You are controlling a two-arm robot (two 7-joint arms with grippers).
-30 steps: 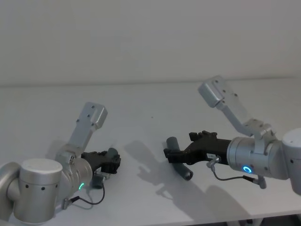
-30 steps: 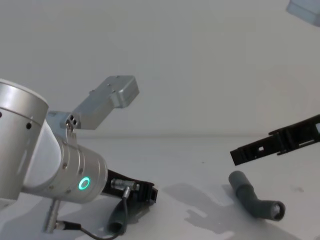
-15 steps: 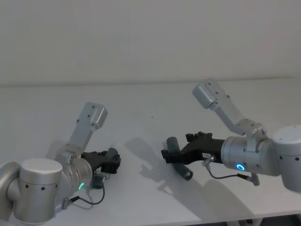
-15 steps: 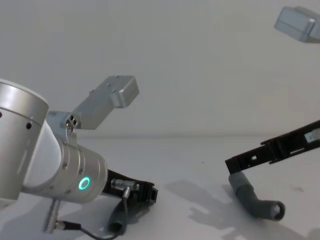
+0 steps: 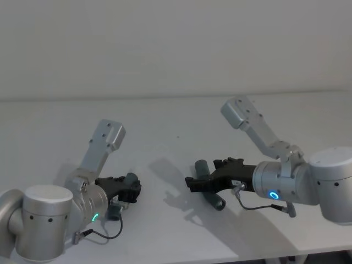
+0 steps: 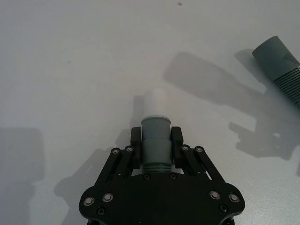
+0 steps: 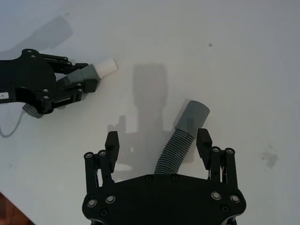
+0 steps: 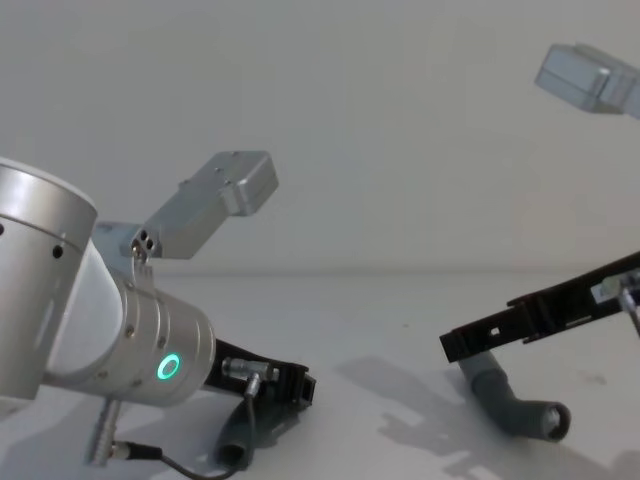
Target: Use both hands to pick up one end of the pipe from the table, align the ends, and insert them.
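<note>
My silver cylindrical left arm (image 5: 44, 220) and right arm (image 5: 308, 184) carry glowing rings (image 8: 168, 367) and thin cables (image 8: 150, 455); my left gripper (image 6: 156, 136) and right gripper (image 7: 158, 137) are black, screw-studded.

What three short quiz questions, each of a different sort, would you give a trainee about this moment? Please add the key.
1. True or false: the left gripper is shut on the white-tipped pipe piece.
2. Choose one. With respect to the ribbed pipe piece, the right gripper is: A) shut on it; B) open, with one finger on each side of it; C) open, but far away from it.
3. Short answer: on what does the ribbed pipe piece rest?

Key: 1. True. 2. B. 3. The table.
</note>
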